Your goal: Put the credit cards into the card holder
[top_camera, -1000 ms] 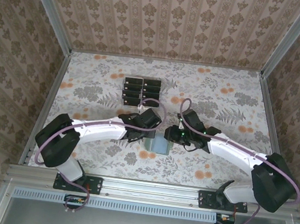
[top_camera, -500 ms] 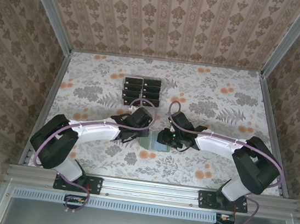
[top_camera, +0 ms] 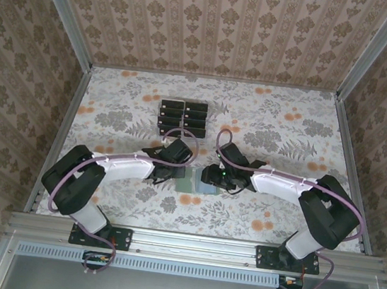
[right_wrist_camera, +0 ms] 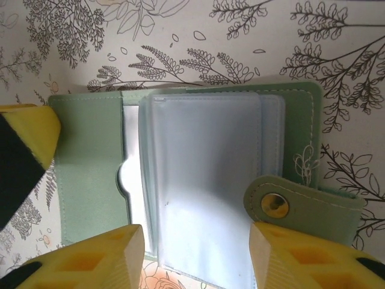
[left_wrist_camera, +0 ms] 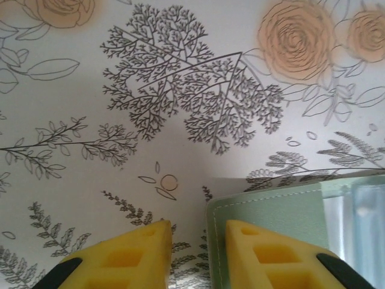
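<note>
The grey-green card holder lies open on the flowered table, its clear plastic sleeves spread and the snap tab at the right. My right gripper hovers over the sleeves, open wide, nothing between its fingers. My left gripper is open a little at the holder's left corner, one yellow finger over the green cover and the other over the table. In the top view both grippers meet at the holder. Several dark credit cards stand in a clear rack behind.
The rack of cards stands about a hand's width behind the two grippers. Patterned walls close the table on three sides, with metal rails along the left and right edges. The left gripper's finger shows at the left edge of the right wrist view.
My left gripper has opened from shut and shifted slightly left. My right gripper has come in lower over the holder and opened wider.
</note>
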